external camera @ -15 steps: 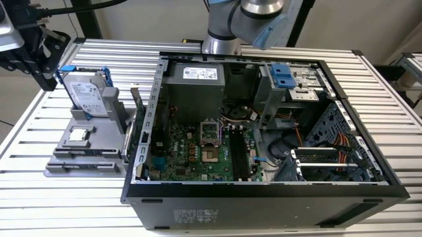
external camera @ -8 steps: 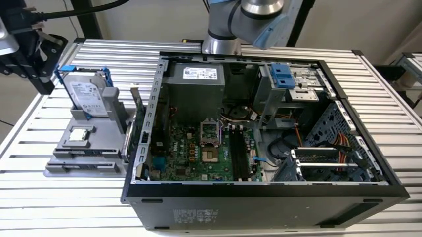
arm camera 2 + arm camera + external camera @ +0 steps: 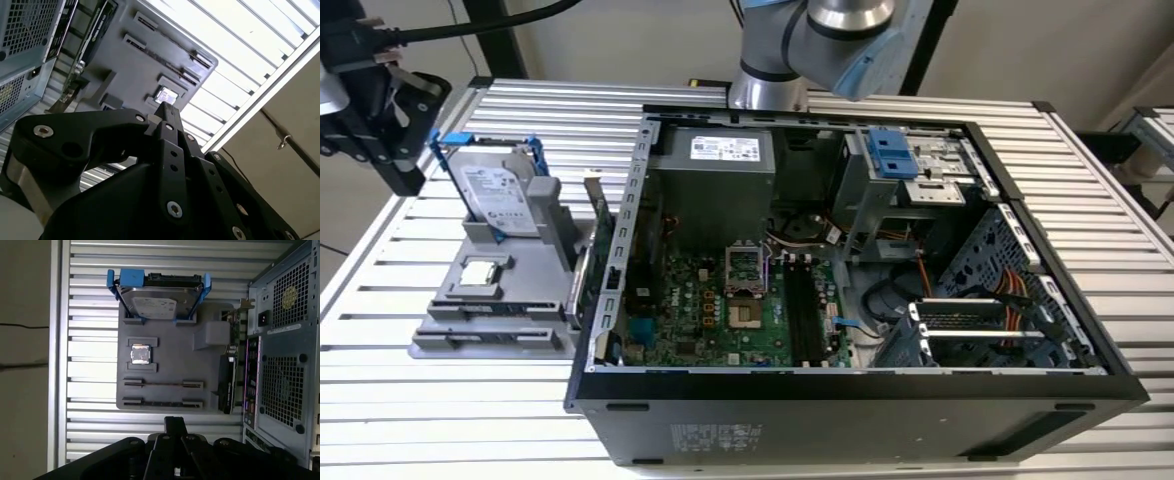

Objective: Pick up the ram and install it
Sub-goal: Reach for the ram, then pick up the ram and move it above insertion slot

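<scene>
Exterior view: an open computer case (image 3: pixel 854 385) lies on a slatted metal table (image 3: pixel 454 430) with its motherboard (image 3: pixel 707 300) facing up. A gray holder (image 3: pixel 520 295) sits just beside it on the exterior view's left. On that holder, a hard drive (image 3: pixel 500 190) in a blue frame stands upright at the far end, and a small square CPU chip (image 3: pixel 480 272) lies flat near the middle. In the first wrist view, the ram (image 3: pixel 163 383) stands on edge in a long slot of the holder, between the CPU chip and a second long slot by the holder's edge. The gripper (image 3: pixel 175 422) hangs over the table slats just past that edge, apart from the ram. Its black fingers are pressed together and hold nothing. In the second wrist view, the fingers (image 3: pixel 170 130) meet with no gap between them.
</scene>
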Controlling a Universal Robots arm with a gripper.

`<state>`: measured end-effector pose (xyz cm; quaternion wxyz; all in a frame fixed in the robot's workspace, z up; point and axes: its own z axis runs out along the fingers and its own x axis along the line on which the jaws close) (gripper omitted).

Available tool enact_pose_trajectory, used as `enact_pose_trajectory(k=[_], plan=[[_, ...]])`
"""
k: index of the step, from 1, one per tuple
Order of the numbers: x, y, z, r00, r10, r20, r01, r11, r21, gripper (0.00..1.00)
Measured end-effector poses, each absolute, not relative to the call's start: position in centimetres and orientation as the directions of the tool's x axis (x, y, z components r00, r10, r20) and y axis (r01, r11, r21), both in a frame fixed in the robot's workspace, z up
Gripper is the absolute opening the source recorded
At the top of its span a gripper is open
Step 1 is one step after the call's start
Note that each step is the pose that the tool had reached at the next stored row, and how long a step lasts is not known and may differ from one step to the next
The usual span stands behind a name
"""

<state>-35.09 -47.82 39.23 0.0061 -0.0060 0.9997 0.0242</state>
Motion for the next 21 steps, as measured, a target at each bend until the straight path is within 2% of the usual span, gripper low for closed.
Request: enact_pose_trajectory(k=[21], plan=[[-35.13,-47.83,39.23,-1.000,-0.014,-0.012,-0.015,0.999,0.048,0.00]])
